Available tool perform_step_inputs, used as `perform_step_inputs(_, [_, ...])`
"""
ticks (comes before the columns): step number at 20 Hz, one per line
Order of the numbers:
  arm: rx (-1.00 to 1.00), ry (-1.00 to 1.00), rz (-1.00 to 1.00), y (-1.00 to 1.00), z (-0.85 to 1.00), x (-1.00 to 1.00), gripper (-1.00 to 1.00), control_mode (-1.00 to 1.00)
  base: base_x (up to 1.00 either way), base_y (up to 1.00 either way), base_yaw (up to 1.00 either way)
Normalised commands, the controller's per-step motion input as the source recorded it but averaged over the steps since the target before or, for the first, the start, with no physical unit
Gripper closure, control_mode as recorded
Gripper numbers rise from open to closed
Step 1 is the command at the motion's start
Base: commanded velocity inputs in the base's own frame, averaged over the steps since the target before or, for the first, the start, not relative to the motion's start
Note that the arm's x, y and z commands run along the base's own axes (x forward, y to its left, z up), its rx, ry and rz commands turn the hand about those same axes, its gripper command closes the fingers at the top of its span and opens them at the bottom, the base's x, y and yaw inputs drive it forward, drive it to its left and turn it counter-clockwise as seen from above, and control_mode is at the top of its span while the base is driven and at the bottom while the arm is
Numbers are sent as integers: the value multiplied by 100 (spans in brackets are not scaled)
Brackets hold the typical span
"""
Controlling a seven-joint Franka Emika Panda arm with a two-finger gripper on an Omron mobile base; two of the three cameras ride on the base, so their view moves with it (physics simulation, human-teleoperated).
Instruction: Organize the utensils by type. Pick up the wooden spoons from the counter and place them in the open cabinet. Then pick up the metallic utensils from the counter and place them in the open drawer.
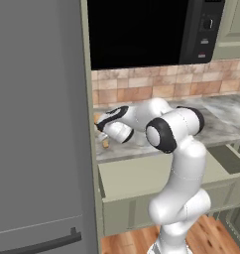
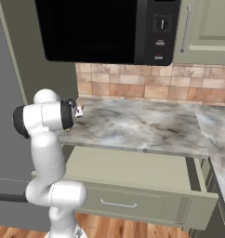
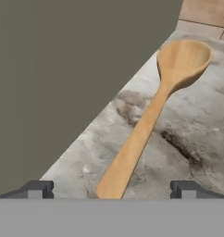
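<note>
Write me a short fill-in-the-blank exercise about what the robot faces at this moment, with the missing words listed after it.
1. In the hand view, the wooden spoon lies on the ____ with its bowl pointing away from the gripper.
2. The spoon's handle end sits between the two finger tips, which stand ____.
3. Below the counter, the drawer is pulled ____.
4. Above the counter hangs a black ____.

Missing words: counter; open; open; microwave

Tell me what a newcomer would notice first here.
The wooden spoon lies on the marbled counter, its handle end between the open gripper fingers. The white arm bends low toward the counter's left end, over the open drawer. A black microwave hangs above.
</note>
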Motion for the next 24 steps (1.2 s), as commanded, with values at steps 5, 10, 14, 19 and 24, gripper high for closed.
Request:
perform_step_inputs(5, [0,0,0,0,-37,32,-100,-100,0,0,0])
perform_step_inputs(10, [0,0,0,0,-41,35,-100,-100,0,0,0])
perform_step_inputs(14, [0,0,0,1,-37,37,-100,-100,0,0,0])
perform_step_inputs(19, [-3,1,-1,26,-29,37,-100,-100,0,0,0])
perform_step_inputs(24, [-5,2,-1,41,-26,32,-100,-100,0,0,0])
